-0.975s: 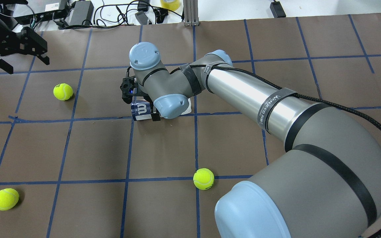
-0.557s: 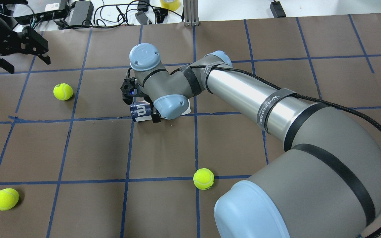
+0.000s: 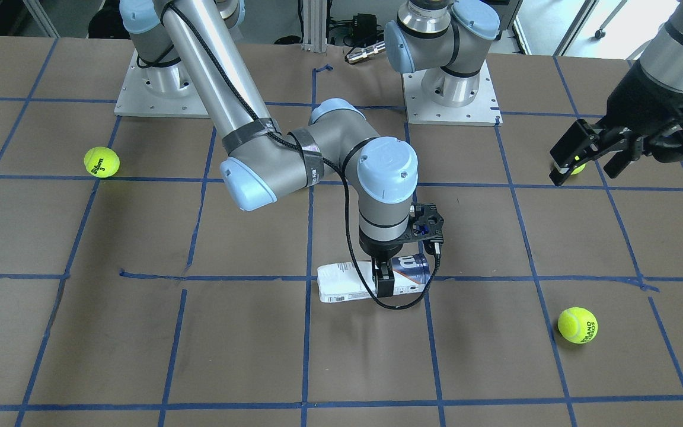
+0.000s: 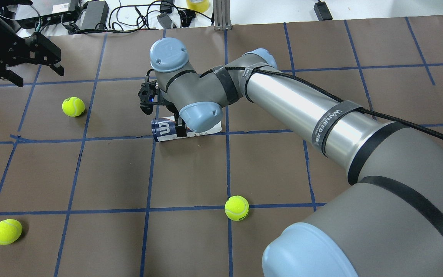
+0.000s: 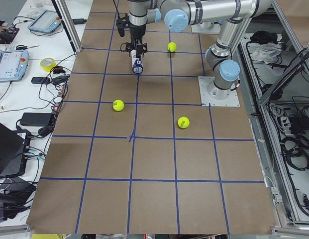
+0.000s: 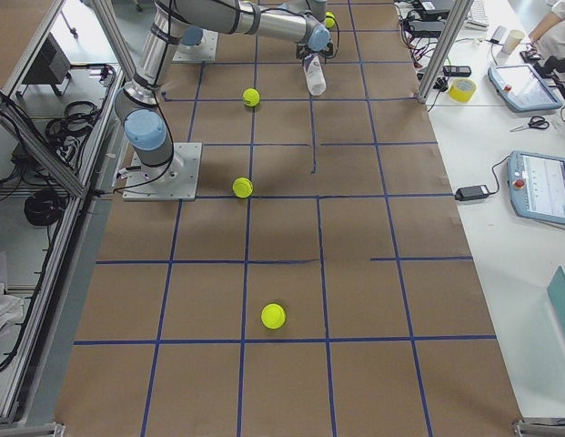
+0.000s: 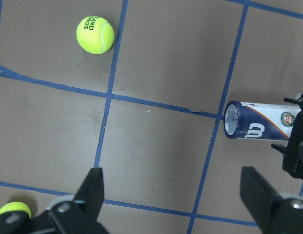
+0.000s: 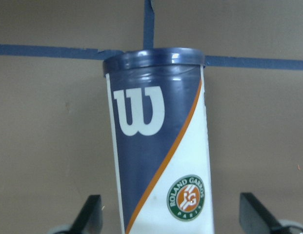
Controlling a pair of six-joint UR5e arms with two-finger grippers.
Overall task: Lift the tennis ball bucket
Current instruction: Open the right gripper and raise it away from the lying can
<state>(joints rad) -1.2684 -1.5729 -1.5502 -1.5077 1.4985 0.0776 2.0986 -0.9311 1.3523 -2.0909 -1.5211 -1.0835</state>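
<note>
Got the left gripper (image 7: 170, 180) hanging with fingers spread wide, nothing between them, a tennis ball (image 7: 94, 34) out ahead toward its left finger. Then over at the right gripper (image 8: 169, 196): fingers apart either side of the tennis ball bucket (image 8: 156, 122), small gaps both sides, not pinching it. Lying sideways on the table (image 4: 90, 173) right between those fingers, navy rim poking past the fingertips.

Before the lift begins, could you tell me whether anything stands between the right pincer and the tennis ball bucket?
Nothing visible does. The right pincer is open astride the tennis ball bucket, which lies on its side, with one finger on each side and only bare gaps between. The nearest tennis ball lies well apart.
</note>
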